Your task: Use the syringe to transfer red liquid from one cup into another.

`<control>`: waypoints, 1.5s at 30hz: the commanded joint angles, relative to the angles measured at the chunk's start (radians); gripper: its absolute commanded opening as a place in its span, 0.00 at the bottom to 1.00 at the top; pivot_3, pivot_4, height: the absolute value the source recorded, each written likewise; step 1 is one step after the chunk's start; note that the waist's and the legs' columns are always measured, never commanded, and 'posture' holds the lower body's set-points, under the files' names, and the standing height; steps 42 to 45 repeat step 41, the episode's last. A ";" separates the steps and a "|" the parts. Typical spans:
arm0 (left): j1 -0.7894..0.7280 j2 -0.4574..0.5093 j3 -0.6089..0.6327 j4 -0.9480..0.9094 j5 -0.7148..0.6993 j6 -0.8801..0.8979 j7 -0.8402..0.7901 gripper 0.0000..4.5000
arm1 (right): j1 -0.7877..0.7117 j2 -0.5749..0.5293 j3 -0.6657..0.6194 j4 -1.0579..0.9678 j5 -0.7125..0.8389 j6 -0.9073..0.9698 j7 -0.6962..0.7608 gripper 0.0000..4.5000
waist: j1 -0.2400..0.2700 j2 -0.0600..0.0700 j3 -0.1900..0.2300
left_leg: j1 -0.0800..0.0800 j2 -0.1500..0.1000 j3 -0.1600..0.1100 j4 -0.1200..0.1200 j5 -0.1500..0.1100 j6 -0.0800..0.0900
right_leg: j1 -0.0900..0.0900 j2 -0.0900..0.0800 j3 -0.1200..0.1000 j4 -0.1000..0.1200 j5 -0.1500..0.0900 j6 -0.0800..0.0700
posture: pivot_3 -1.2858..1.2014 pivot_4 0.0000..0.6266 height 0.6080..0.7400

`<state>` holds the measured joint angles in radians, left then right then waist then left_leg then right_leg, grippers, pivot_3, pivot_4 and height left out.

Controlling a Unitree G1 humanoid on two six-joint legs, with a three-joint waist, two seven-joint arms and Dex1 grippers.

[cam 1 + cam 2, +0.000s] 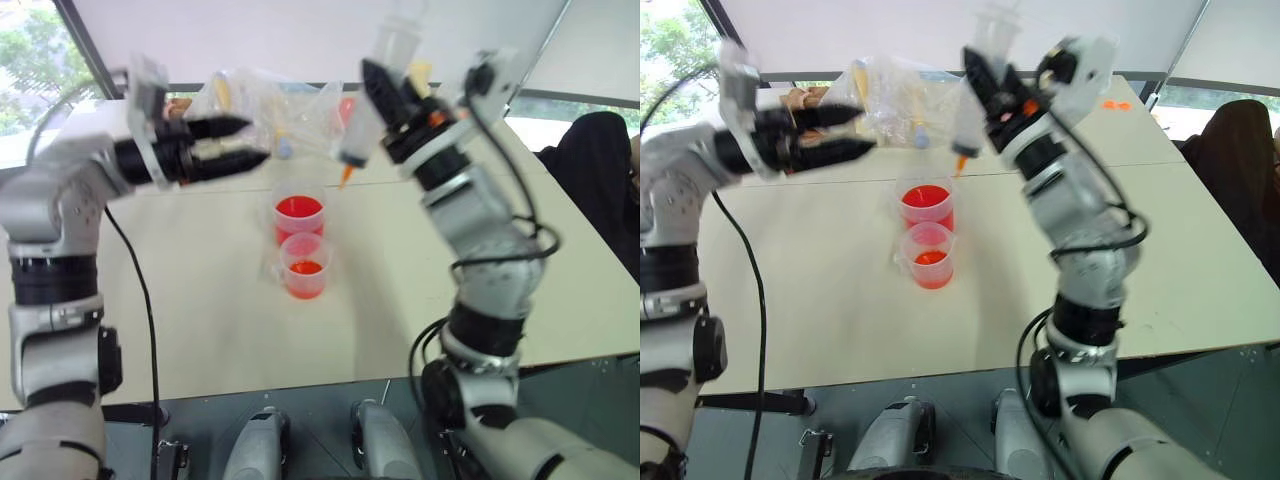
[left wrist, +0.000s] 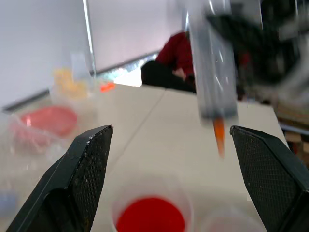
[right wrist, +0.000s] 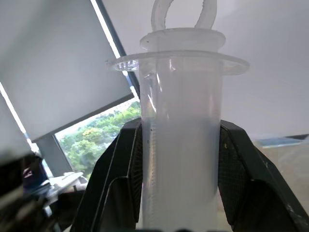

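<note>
My right pincer (image 3: 178, 159) pinches the syringe (image 1: 372, 110) by its barrel, orange tip down, above the taller cup (image 1: 299, 218) of red liquid (image 1: 299, 208) on the counter (image 1: 220, 300). My left pincer (image 2: 169, 179) is spread, empty, beside it.

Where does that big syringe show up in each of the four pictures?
Left eye: syringe top centre, in the right end effector, orange tip down.
Right eye: top centre, above the cups.
Left wrist: upper right, beyond the open fingers.
Right wrist: barrel upright, clamped mid-picture.
Shared landmark: the taller cup of red liquid below its tip.
</note>
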<state>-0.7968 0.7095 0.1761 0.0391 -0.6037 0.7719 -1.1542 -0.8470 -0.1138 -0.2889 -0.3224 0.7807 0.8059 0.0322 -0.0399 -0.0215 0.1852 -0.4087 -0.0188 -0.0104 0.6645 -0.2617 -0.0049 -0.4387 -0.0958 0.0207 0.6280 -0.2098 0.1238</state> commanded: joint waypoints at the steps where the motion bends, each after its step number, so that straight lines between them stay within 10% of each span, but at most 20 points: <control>1: 0.084 0.055 0.054 -0.180 -0.094 0.067 0.003 0.91 | -0.107 -0.151 -0.108 0.175 0.126 0.269 -0.048 0.35 | 0.000 0.000 0.000 | 0.000 -0.001 0.000 0.000 0.000 0.000 | 0.000 -0.001 0.000 0.000 0.000 0.000 | 0.52 0.24 1.00; 8: 0.252 0.074 0.047 -0.359 -0.096 0.037 0.092 0.91 | -0.184 -0.388 -0.105 0.667 0.095 0.697 0.027 0.35 | 0.003 0.001 0.000 | 0.000 -0.001 0.002 -0.002 0.000 0.001 | 0.001 -0.001 -0.001 -0.005 -0.002 -0.004 | 0.52 0.24 1.00; 20: 0.375 -0.007 0.034 -0.472 -0.144 0.021 0.224 0.91 | -0.192 -0.424 0.124 1.043 -0.186 0.491 0.288 0.35 | -0.002 0.001 0.000 | -0.001 -0.003 0.006 -0.002 -0.002 0.003 | 0.005 0.001 -0.001 -0.012 0.000 0.000 | 0.52 0.24 1.00; 22: 0.379 -0.014 0.021 -0.472 -0.137 0.012 0.232 0.92 | -0.191 -0.423 0.136 1.068 -0.222 0.458 0.307 0.56 | -0.002 0.001 0.000 | 0.000 -0.003 0.005 -0.001 -0.002 0.003 | 0.007 0.002 -0.001 -0.014 0.000 0.000 | 0.52 0.24 1.00; 26: 0.381 -0.012 0.009 -0.464 -0.133 -0.002 0.241 0.92 | -0.184 -0.430 0.154 1.056 -0.257 0.453 0.353 0.99 | -0.001 0.000 0.000 | 0.002 -0.003 0.005 -0.001 -0.002 0.003 | 0.010 0.002 -0.002 -0.014 0.000 0.000 | 0.52 0.24 1.00; 34: 0.398 -0.007 0.010 -0.427 -0.107 -0.036 0.261 0.92 | -0.048 -0.581 0.291 0.764 -0.334 0.359 0.527 0.99 | 0.026 0.000 0.000 | 0.001 -0.003 0.004 -0.001 -0.002 0.003 | 0.010 0.001 -0.003 -0.016 0.000 0.000 | 0.52 0.24 1.00; 45: 0.459 0.033 0.109 -0.382 -0.103 -0.060 0.294 0.92 | 0.234 -0.731 0.122 0.489 -0.271 0.031 0.813 0.99 | 0.026 0.001 0.001 | 0.001 -0.002 0.004 -0.001 -0.002 0.003 | 0.010 0.002 -0.003 -0.017 0.000 0.001 | 0.52 0.24 1.00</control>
